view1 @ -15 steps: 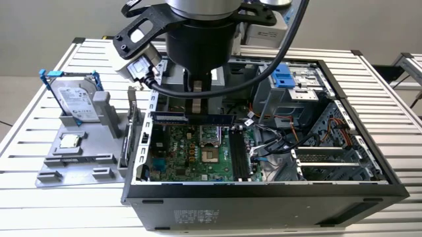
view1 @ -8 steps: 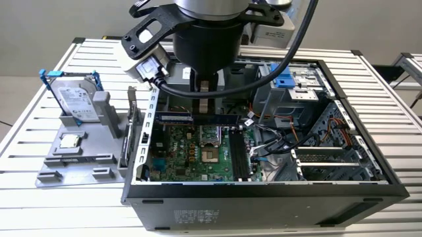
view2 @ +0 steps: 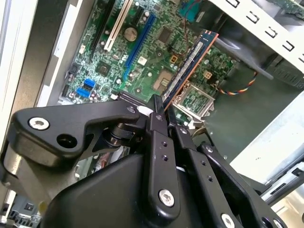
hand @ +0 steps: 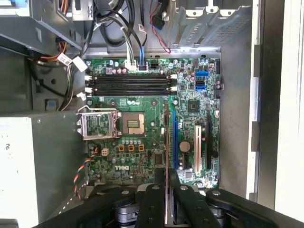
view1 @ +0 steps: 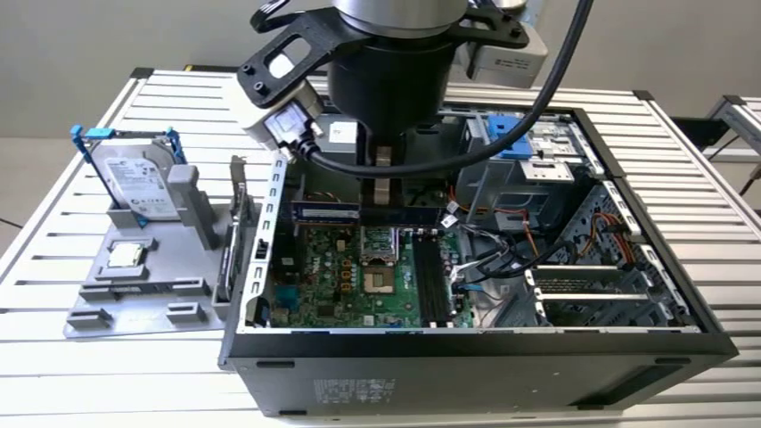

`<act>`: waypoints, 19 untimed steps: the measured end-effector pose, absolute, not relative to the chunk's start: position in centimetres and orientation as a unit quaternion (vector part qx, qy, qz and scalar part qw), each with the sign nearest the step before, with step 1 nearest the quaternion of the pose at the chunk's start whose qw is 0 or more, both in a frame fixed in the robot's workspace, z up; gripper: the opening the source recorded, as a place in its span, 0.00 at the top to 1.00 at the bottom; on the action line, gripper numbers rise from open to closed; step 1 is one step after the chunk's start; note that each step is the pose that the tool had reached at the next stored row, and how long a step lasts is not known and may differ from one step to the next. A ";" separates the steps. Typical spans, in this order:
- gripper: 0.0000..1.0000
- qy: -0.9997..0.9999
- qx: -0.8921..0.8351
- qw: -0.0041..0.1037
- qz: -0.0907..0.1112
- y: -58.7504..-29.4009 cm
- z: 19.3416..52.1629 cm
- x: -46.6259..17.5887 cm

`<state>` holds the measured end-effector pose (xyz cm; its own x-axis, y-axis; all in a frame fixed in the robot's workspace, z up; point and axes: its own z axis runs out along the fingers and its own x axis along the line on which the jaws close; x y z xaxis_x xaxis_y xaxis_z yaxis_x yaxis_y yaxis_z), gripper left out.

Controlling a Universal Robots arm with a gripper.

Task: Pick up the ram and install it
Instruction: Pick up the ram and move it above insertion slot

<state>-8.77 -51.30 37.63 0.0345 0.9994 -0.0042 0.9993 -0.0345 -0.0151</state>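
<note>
The ram (view2: pixel 190 66) is a slim dark board with an orange edge, and my gripper (view2: pixel 160 110) is shut on the middle of it. It hangs above the green motherboard (view1: pixel 327 285) inside the open computer case (view1: pixel 476 343). In the exterior view the ram (view1: pixel 327 211) lies level under the gripper (view1: pixel 380 192), over the far part of the board. In the first wrist view the ram (hand: pixel 166 137) shows edge-on, rising from the gripper (hand: pixel 166 183), at right angles to the black memory slots (hand: pixel 128 83), which sit further off past the processor socket (hand: pixel 133 124).
Left of the case stands a grey fixture (view1: pixel 143 285) with a silver hard drive in a blue frame (view1: pixel 131 178), a processor chip (view1: pixel 125 254) and a card with a metal bracket (view1: pixel 244 223). Cables (view1: pixel 500 259), a drive cage (view1: pixel 523 152) and the case walls crowd the board.
</note>
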 end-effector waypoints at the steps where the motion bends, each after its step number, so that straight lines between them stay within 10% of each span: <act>1: 1.00 -0.695 -0.719 0.004 0.007 -51.3 37.6 -8.6; 19: 1.00 -0.694 -0.720 0.004 0.007 -51.3 37.6 -6.5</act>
